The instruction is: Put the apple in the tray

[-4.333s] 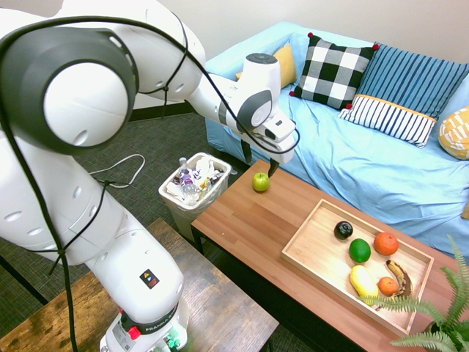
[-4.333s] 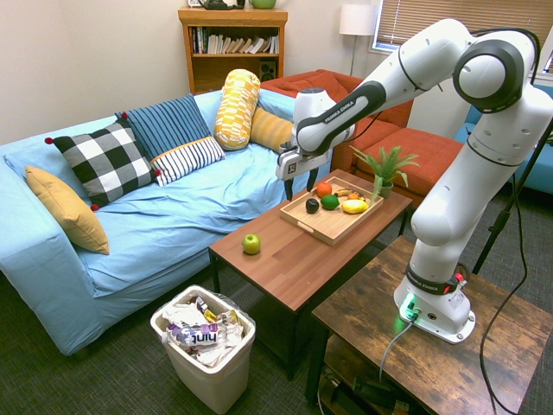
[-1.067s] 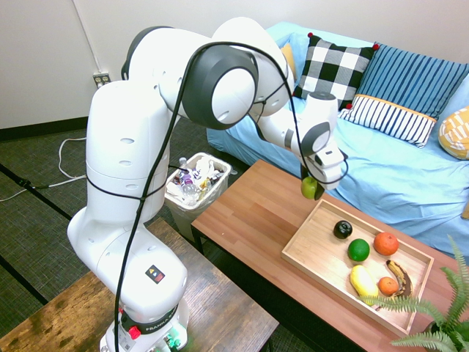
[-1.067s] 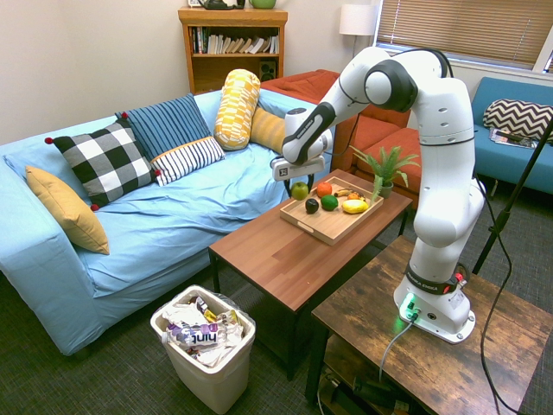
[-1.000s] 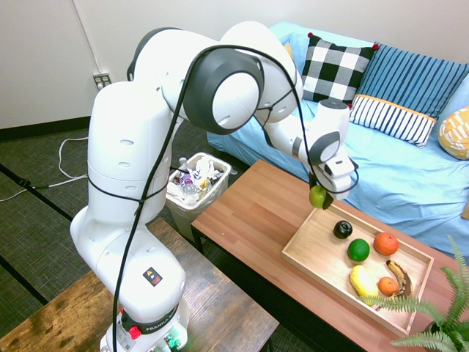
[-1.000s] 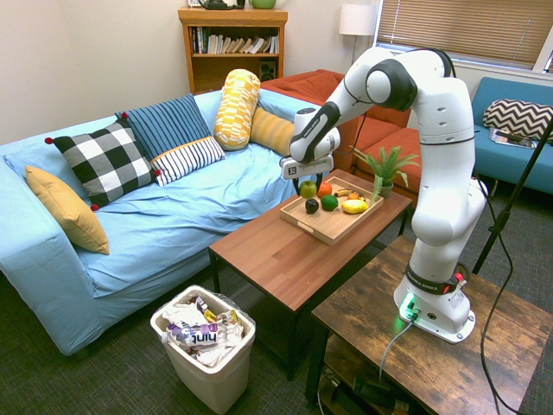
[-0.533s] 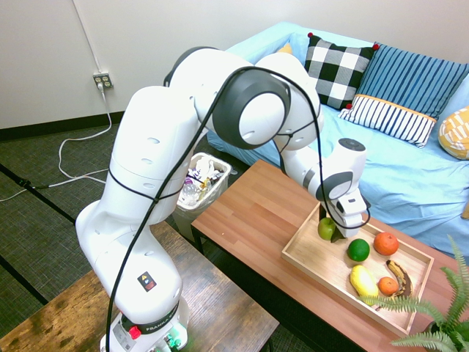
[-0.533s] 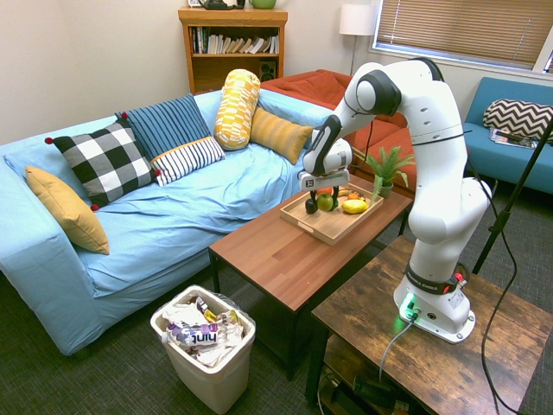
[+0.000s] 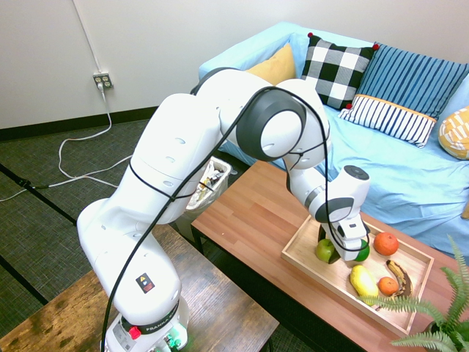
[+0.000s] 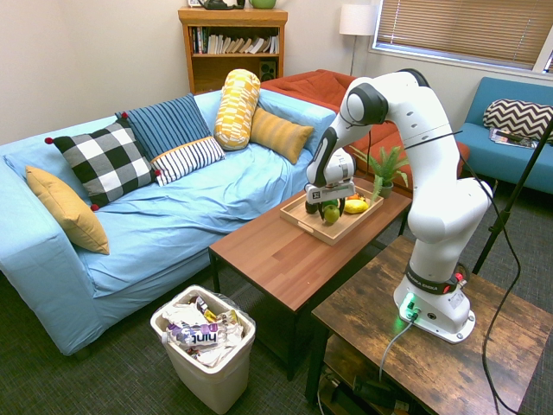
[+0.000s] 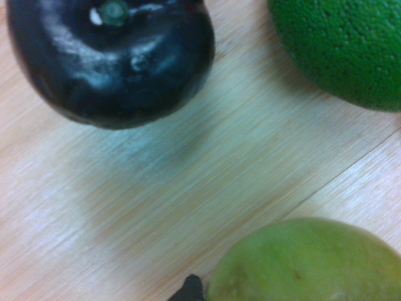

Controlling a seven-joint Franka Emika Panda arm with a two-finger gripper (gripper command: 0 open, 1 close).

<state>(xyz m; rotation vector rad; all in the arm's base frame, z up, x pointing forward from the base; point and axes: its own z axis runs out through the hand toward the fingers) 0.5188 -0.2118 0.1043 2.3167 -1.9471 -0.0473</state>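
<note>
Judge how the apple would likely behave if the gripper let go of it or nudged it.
The apple looks round, so it would probably roll if nudged. Its skin looks smooth in the wrist view, so it may be a bit slippery. The raised rim of the tray would likely stop a slow roll.

In the wrist view, 3 fruits are cut off by the edges: the apple, the dark fruit and the green fruit. The arm partly covers the green fruit in the first exterior view.
</note>
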